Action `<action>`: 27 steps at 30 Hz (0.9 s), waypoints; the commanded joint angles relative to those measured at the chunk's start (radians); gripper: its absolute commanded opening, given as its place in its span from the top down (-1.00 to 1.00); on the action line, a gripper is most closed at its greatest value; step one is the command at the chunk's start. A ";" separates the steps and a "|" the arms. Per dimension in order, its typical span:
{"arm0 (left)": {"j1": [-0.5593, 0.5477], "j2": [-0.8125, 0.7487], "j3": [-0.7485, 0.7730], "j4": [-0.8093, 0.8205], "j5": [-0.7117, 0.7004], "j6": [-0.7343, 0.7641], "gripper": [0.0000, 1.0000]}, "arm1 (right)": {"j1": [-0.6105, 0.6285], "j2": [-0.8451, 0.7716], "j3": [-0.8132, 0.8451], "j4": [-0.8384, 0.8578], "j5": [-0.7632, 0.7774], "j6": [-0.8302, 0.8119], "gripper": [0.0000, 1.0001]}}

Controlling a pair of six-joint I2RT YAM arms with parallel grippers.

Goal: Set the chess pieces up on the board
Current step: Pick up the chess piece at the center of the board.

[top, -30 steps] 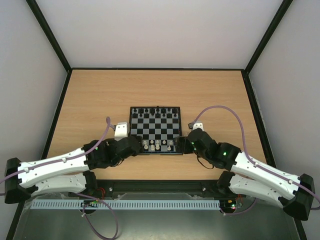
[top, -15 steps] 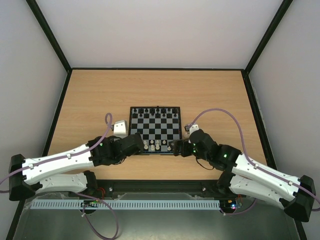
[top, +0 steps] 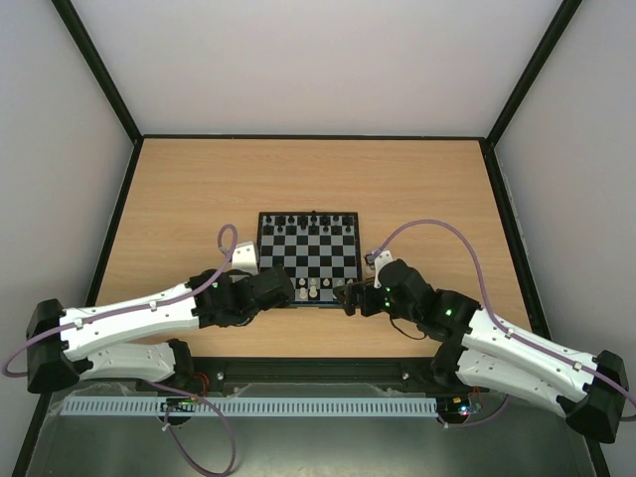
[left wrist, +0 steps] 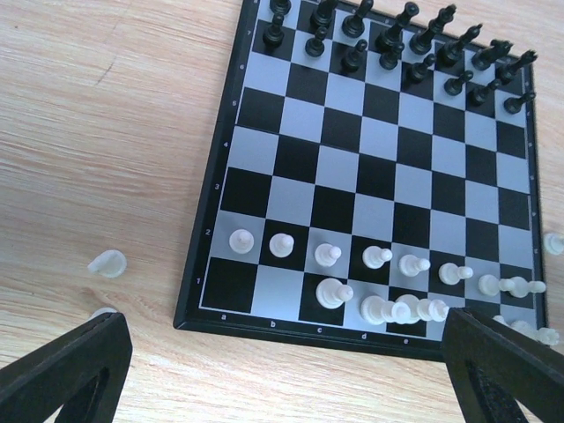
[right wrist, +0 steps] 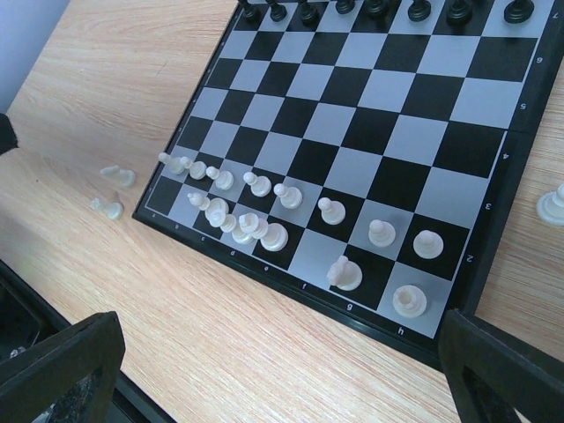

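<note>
On the wooden table [top: 417, 189], I see the left gripper [top: 278, 291] and right gripper [top: 350, 295] spread wide, empty, at the near edge of the board [top: 309, 246].

Checkered board [left wrist: 370, 176], black pieces [left wrist: 352, 56] far rows, white pieces [left wrist: 377, 257] near rows, three upright strays [left wrist: 107, 263] on table [left wrist: 97, 132]

The small square black-and-grey checked chessboard [top: 309, 248] lies just ahead, between the left pincer [top: 282, 290] and the right pincer [top: 348, 296]. On its rows nearest them stand tiny whitish plastic chessmen [left wrist: 377, 257], on the farthest rows tiny black plastic chessmen [left wrist: 390, 40].
</note>
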 commanded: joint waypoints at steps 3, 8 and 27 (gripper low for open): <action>0.003 0.060 0.005 0.006 -0.007 0.000 -0.99 | 0.003 0.005 -0.014 0.018 -0.016 -0.026 -0.97; 0.008 0.102 -0.002 0.040 0.007 0.014 -0.99 | 0.002 0.037 -0.022 0.033 -0.011 -0.032 -0.97; 0.022 0.075 -0.049 0.063 0.010 0.020 -0.99 | 0.002 0.070 -0.027 0.044 -0.013 -0.034 -0.97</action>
